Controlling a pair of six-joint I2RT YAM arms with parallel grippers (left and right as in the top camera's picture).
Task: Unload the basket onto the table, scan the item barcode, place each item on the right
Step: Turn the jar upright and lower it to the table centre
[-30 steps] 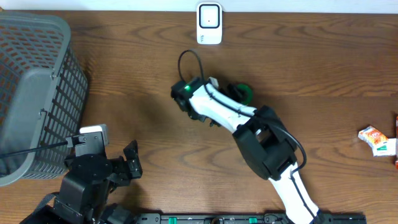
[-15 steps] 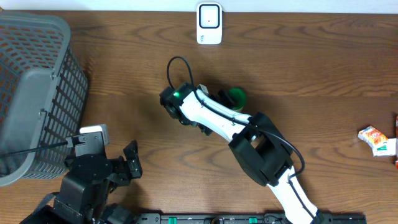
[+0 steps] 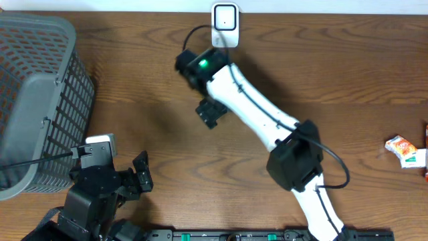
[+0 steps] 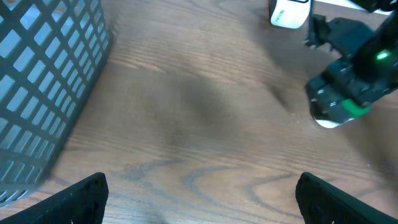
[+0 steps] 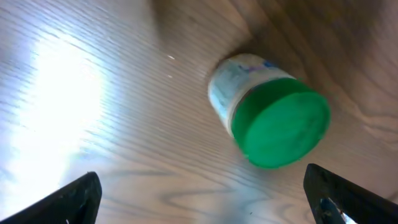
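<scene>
right arm (image 3: 254, 114): white links, black joints, green LED (image 3: 202, 65), black cable loop (image 3: 190, 35) | left arm (image 3: 100, 191): black, white-topped block (image 3: 100, 142), black cable (image 3: 40, 159)

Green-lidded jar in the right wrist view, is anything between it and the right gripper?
Nothing visible does. The jar rests on the wooden table, and the open right gripper hangs above it, not touching it, with only air between them.

The right arm (image 3: 251, 107) is swung up the table, and its wrist is now brought just beside the white scanner (image 3: 225, 25). The green-lidded jar (image 5: 267, 118), earlier seen beside the arm from overhead, is now covered by it there.
</scene>
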